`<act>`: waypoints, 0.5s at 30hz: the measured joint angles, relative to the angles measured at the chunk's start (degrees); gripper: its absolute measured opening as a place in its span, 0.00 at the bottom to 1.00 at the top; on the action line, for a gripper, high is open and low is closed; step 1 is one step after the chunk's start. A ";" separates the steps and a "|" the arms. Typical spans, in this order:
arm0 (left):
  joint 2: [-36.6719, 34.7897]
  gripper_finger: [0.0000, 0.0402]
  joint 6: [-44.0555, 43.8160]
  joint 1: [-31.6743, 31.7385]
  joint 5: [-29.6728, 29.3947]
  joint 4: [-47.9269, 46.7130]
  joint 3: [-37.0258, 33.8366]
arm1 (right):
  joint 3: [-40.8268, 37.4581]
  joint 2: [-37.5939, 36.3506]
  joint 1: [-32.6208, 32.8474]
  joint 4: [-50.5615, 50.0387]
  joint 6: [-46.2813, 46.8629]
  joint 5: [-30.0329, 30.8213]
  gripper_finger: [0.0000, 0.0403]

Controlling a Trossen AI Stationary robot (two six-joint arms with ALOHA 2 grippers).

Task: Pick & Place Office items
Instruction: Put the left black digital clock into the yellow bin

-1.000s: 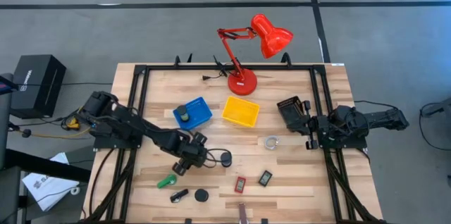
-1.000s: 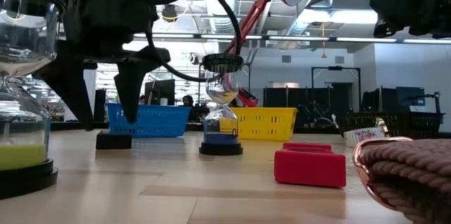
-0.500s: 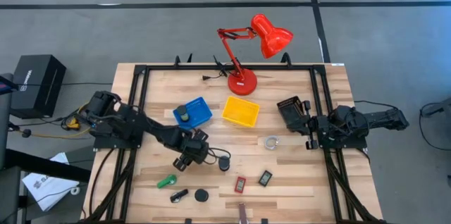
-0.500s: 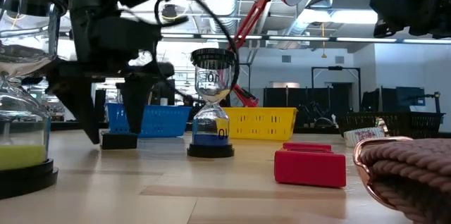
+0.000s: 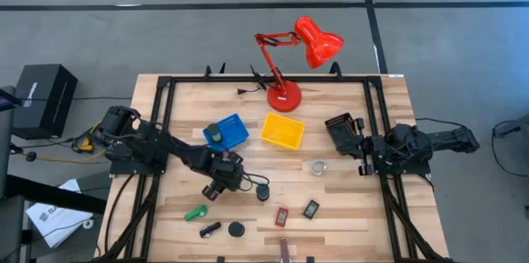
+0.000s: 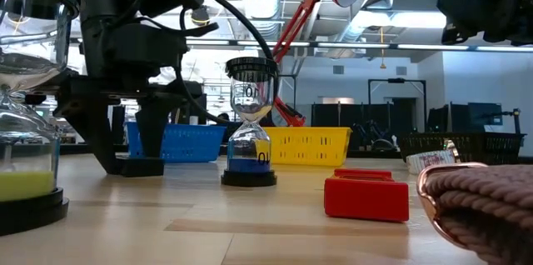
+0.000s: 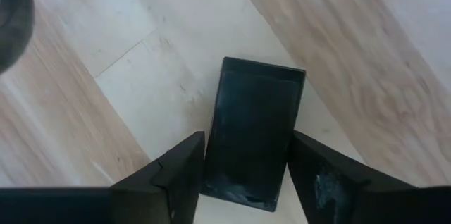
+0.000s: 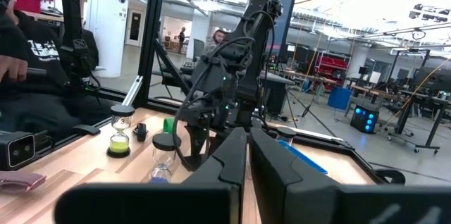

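A flat black block [image 7: 250, 136] lies on the wooden table [image 5: 347, 213], and the low view shows it [image 6: 141, 165] resting flat there. My left gripper [image 7: 246, 139] points down over it, left of the table's middle [image 5: 216, 187], and is closing on it. In the high view the gripper hides the block. A blue-sand hourglass [image 6: 250, 123] stands just to the right of this gripper [image 5: 261, 189]. My right gripper [image 8: 248, 160] waits shut at the table's right side [image 5: 337, 126], holding nothing. My left gripper has the black block between its two fingers, one finger [image 7: 180, 175] against each long side [image 7: 213, 153], near one end. The fingers come from above, slanting steeply down, with the block running along between them. The block lies flat on the table.
At the back stand a blue tray [image 5: 226, 133] holding a dark item, a yellow tray [image 5: 282, 130] and the red lamp [image 5: 285, 95]. Loose on the table lie a clear ring [image 5: 318, 166], a green clip [image 5: 195, 212], a black disc [image 5: 236, 229], a red rectangle [image 5: 282, 216] and a dark block [image 5: 311, 209].
My left gripper has sunk to the table around the black block, shifting slightly toward the table's back edge, and its fingers have drawn in against the block's sides. The blue-sand hourglass beside it has slid a little toward the near edge and stays upright.
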 joint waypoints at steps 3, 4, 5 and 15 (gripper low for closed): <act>0.04 0.42 -0.21 0.34 0.09 0.42 0.00 | 0.00 0.02 0.00 0.00 0.00 -0.02 0.03; 0.04 0.41 -0.23 0.48 0.06 0.58 0.00 | -0.01 0.02 0.00 0.00 -0.01 -0.02 0.03; 0.07 0.41 -0.25 0.54 0.08 0.81 0.00 | -0.02 0.02 0.00 0.00 -0.01 -0.02 0.03; -6.15 0.40 -0.23 1.17 -11.16 2.90 3.17 | 0.00 0.00 0.00 0.02 0.00 0.00 0.03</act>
